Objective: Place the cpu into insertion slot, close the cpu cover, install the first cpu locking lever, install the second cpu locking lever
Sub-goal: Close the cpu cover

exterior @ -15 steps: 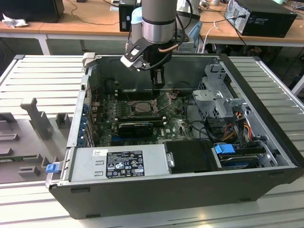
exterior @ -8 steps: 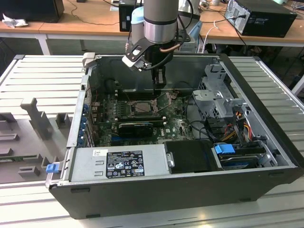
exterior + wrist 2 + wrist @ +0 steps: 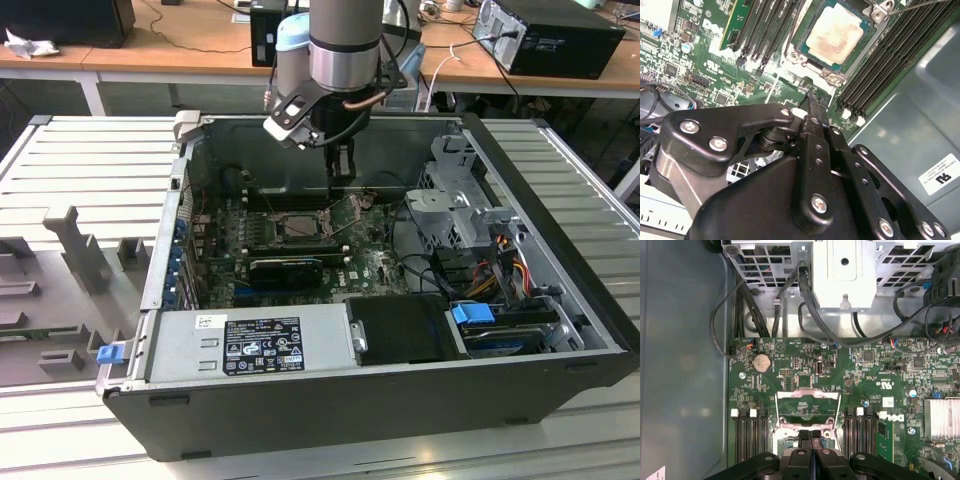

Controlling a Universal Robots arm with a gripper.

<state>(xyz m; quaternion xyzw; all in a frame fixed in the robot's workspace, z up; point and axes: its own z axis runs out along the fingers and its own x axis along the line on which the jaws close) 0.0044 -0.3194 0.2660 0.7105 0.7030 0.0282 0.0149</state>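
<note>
Gripper (image 3: pixel 811 434): fingers pressed together, nothing visible between them. The relation you need: the cpu cover (image 3: pixel 807 409) is swung open, its near edge just beside the tips. In the exterior view it lies on the right of the insertion slot (image 3: pixel 300 226). The first wrist view gives you the cover's frame. The second wrist view gives you the cpu (image 3: pixel 835 34), flat in the slot.

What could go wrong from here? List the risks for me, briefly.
1. The cover stands raised, and the shut gripper sits at its edge. An off-centre push could slip off the thin frame or bend it.
2. The chip lies in the socket. If it is not fully flat, closing the cover may damage it.
3. The memory slots flank the socket closely, so the gripper could knock them.
</note>
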